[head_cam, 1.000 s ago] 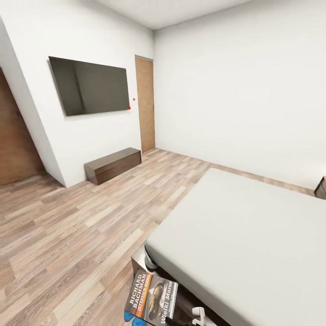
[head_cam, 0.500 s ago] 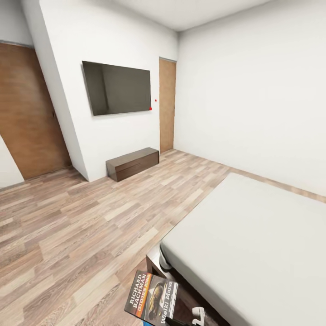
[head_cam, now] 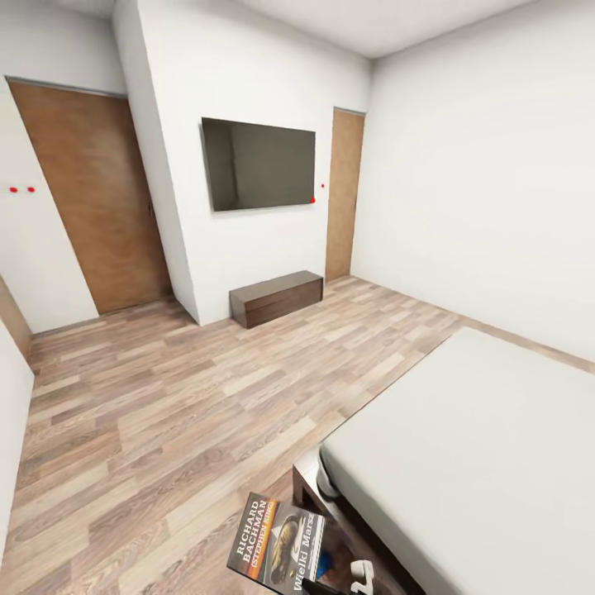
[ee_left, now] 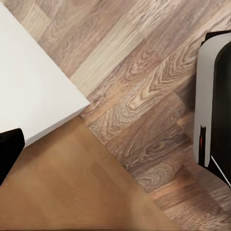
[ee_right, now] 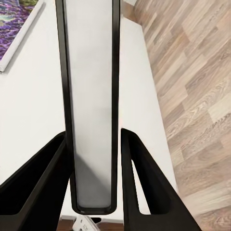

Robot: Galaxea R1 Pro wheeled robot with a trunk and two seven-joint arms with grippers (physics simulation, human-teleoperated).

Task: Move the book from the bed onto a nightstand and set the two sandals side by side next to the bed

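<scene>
The book (head_cam: 277, 544), a dark paperback with an orange band and a car picture, hangs at the bottom of the head view, over the floor by the bed's corner. My right gripper (ee_right: 93, 135) is shut on it, and its thin edge (ee_right: 90, 96) runs between the two black fingers. The bed (head_cam: 471, 446) has a pale-grey mattress and fills the lower right. A small bright blue patch (head_cam: 324, 564) beside the book looks like a sandal, mostly hidden. The nightstand is out of view. One dark fingertip (ee_left: 9, 149) of my left gripper pokes in over the white wall and brown door.
A wall-mounted TV (head_cam: 258, 164) hangs above a long low dark dresser (head_cam: 277, 297). Brown doors stand at the left (head_cam: 95, 194) and in the far corner (head_cam: 343, 194). Wood-plank floor (head_cam: 182, 413) spreads between them. A white wall (head_cam: 12, 430) is close on my left.
The camera has turned left, so the TV, dresser and bed slid right in the picture and the left door came more fully into view. The book stays held in the same spot.
</scene>
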